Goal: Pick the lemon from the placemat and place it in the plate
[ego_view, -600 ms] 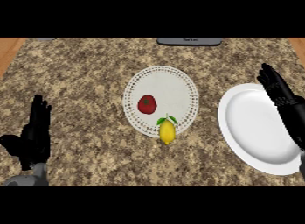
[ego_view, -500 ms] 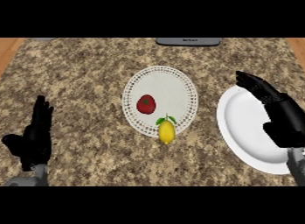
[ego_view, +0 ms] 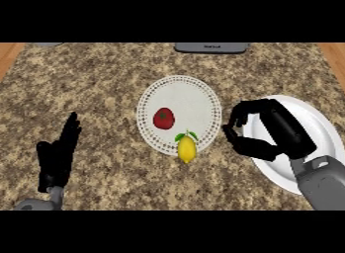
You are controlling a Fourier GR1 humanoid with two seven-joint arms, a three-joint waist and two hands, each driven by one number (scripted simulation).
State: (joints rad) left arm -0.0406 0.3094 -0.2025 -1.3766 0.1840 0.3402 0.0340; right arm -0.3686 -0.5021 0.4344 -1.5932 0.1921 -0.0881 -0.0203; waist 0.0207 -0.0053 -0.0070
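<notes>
Fingers (ego_view: 240,111) of the right hand (ego_view: 273,131) are curled downward with the thumb bent beneath them, forming a hooked claw that encloses nothing; the hand hovers over the left edge of the plate, its fingertips pointing toward the placemat. Its grey forearm (ego_view: 326,185) enters from the lower right corner and slants up and to the left.

Speckled granite counter (ego_view: 95,84) fills the view, with wooden strips at the far left and right edges. Plate (ego_view: 321,131) — white and round — lies at the right, partly covered by the right hand and forearm. Placemat (ego_view: 182,96) — white, round, with a dotted border — lies at the centre, just beside the plate.

Left hand (ego_view: 58,153) rests at the lower left, well apart from the placemat, fingers straight and pointing up the view, holding nothing.

Lemon (ego_view: 187,149) sits at the placemat's near rim, overlapping the border; its long axis runs up and down the view, green leaves at the far end and the pointed tip toward the robot. A red fruit (ego_view: 163,118) lies on the placemat just beyond the lemon.
</notes>
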